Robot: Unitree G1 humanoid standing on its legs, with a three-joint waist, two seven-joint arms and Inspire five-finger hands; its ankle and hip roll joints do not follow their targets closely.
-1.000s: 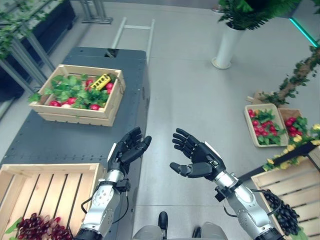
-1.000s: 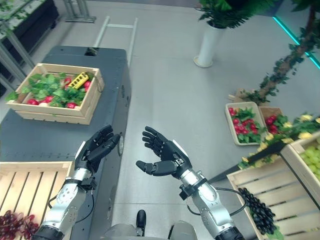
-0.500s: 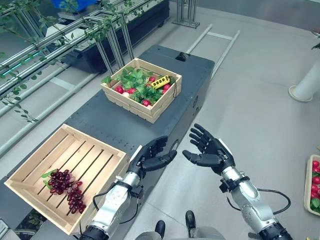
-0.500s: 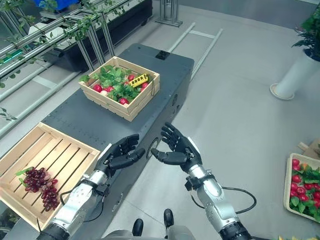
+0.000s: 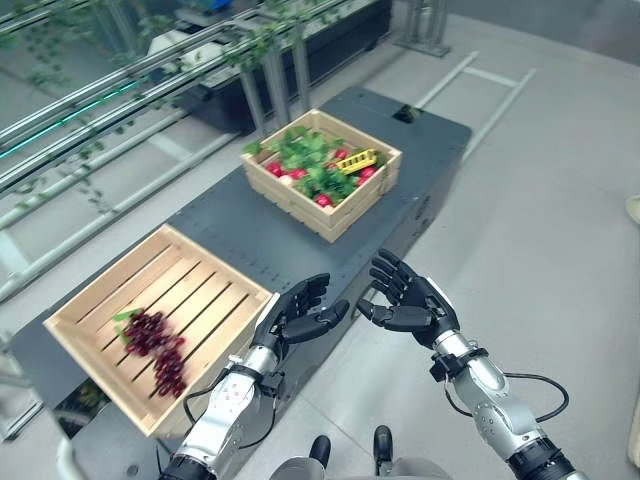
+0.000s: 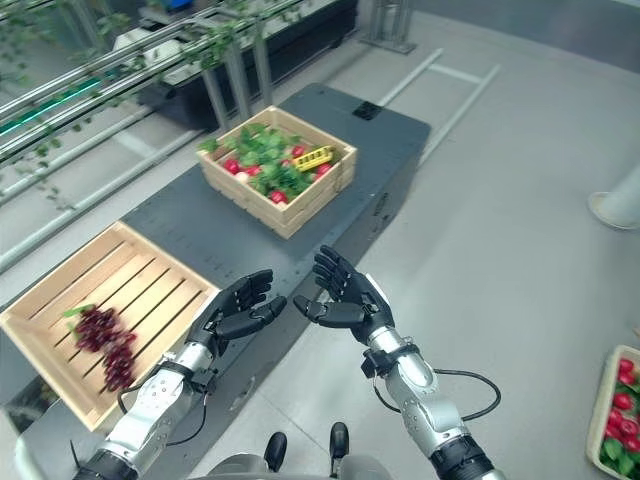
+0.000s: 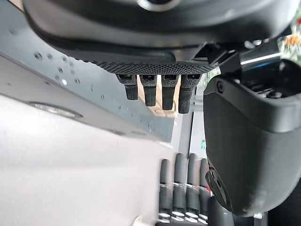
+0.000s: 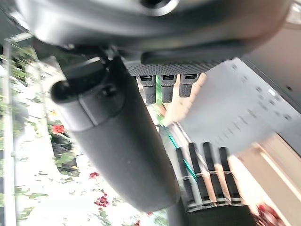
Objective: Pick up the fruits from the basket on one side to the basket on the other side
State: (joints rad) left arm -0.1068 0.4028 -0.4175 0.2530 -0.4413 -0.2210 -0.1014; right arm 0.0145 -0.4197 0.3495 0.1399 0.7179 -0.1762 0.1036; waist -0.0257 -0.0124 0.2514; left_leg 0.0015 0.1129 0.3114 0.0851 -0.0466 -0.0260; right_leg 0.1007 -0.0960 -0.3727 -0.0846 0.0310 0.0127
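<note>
The far crate (image 5: 325, 175) is heaped with green leaves (image 5: 310, 165), so the red fruits (image 5: 275, 169) among them show just in part, and a small yellow thing (image 5: 356, 160) lying on top is too small to name; it may be a toy. The near crate (image 5: 150, 320) is cut by nothing, but its dark red grape bunch (image 5: 155, 345) is smeared and its single berries cannot be told apart. At the right edge of the right eye view a tray of red fruits (image 6: 622, 415) on the floor is cut off.

Both crates stand on a long dark grey table (image 5: 250, 225), the far one toward its far right end, the near one at its near left end, well apart. The grapes lie on the slats in the near part of the near crate.

The left hand (image 5: 298, 317) hangs above the table's near right edge, just right of the near crate, fingers straight and spread, holding nothing. The right hand (image 5: 410, 300) is raised beside it over the grey floor (image 5: 540, 260), palm turned toward the left hand, fingers likewise spread and empty. The two hands are near each other but apart. The grapes lie left of the left hand, clear of its fingers (image 7: 162, 92); the far crate's fruits lie well beyond both hands.
</note>
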